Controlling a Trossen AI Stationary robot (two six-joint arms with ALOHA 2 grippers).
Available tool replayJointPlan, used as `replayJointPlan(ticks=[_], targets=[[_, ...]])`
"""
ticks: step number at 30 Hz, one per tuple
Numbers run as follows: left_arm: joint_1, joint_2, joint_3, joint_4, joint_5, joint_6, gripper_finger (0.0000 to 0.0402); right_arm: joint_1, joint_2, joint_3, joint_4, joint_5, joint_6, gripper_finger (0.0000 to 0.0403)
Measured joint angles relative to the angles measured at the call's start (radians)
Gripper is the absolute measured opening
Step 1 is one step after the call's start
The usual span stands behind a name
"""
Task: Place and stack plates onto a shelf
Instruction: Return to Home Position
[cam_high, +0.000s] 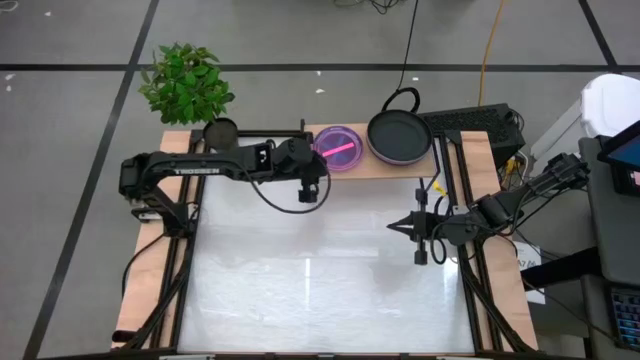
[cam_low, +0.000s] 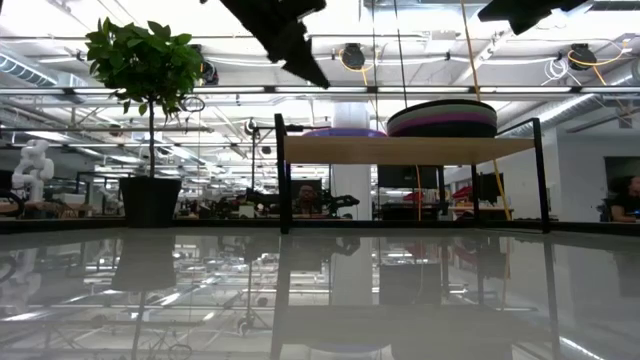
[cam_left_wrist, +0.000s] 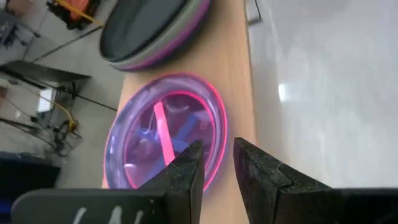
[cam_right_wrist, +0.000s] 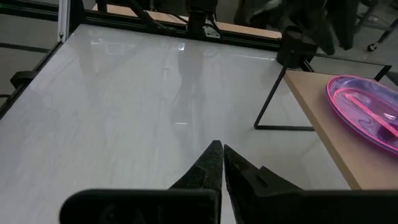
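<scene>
Left gripper (cam_left_wrist: 217, 144): fingers only narrow gap apart, nothing held, hanging above shelf (cam_left_wrist: 239, 81) near front edge. Pink plate (cam_left_wrist: 143, 130) flat on wood just past fingertips; can't tell what's under it. Taller stack (cam_left_wrist: 149, 25), black plate on top, farther beyond. Two piles probably because shelf only fits two side by side. Right gripper (cam_right_wrist: 219, 149): fingers pinched nearly closed, empty, over white table (cam_right_wrist: 124, 93), shelf off to right of tips. Stacking looks done imo.
</scene>
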Motion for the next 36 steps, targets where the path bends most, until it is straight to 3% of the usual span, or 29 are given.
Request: replayJointPlan(ticks=[8, 13, 19, 25, 36], targets=[[-0.06, -0.08, -0.002, -0.126, 0.006, -0.234, 0.0093, 0.0, -0.022, -0.056, 0.072, 0.0, -0.074, 0.0], [-0.136, -0.117, -0.045, -0.144, 0.022, -0.294, 0.0085, 0.0, -0.071, -0.097, 0.071, -0.001, -0.081, 0.0], [-0.22, -0.192, -0.194, -0.03, 0.019, -0.386, 0.0009, 0.0, -0.153, -0.164, 0.075, -0.023, -0.079, 0.0], [-0.315, -0.321, -0.341, 0.064, -0.011, -0.456, 0.0004, 0.0, -0.227, -0.223, 0.115, -0.025, -0.111, 0.0], [-0.44, -0.734, -0.748, 0.316, -0.073, -0.472, 0.0002, 0.0, -0.3, -0.302, 0.14, -0.022, -0.134, 0.0]])
